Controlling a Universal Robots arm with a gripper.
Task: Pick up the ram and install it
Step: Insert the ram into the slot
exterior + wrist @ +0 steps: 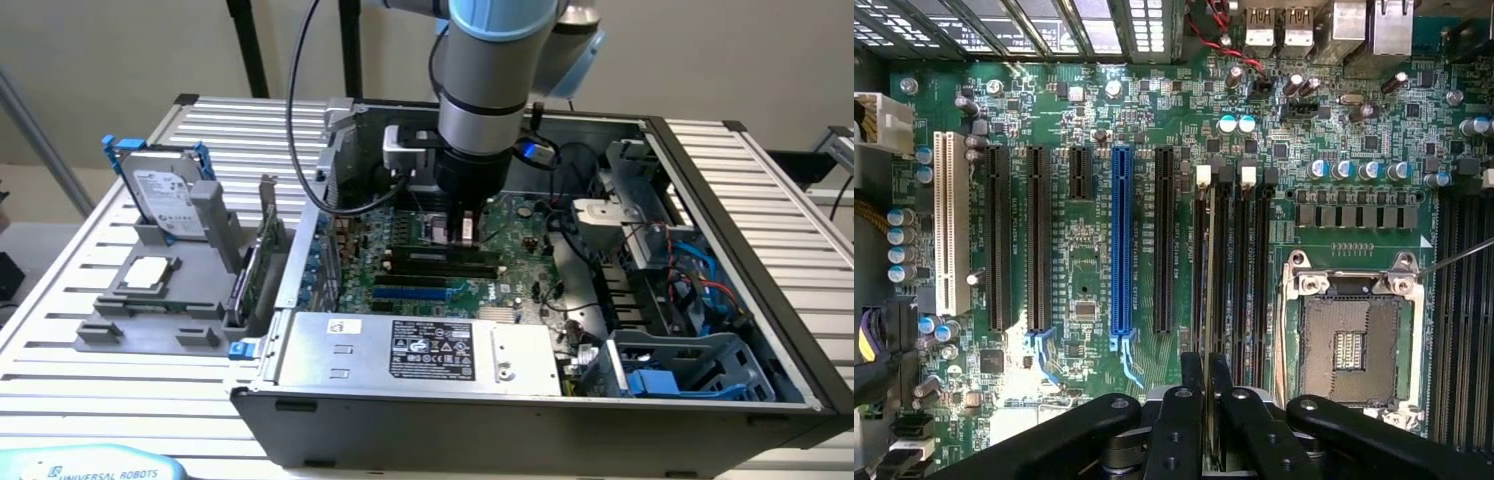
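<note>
Ram (1211, 270): thin stick seen edge-on, held upright just above the black memory slots beside the empty processor socket (1351, 345) on the green motherboard (1084, 280). Gripper (1207, 395) nearly closed, fingers pinching the ram's top edge. Arm (487, 90) vertical, reaching down into the open computer case (747, 260). Case lies on slatted metal table (80, 260); hard drive (167, 200) stands in grey holder.

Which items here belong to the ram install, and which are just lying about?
In the job: gripper, shut on the ram; motherboard.
Lying about: hard drive, processor chip, upright card, grey holder.
</note>
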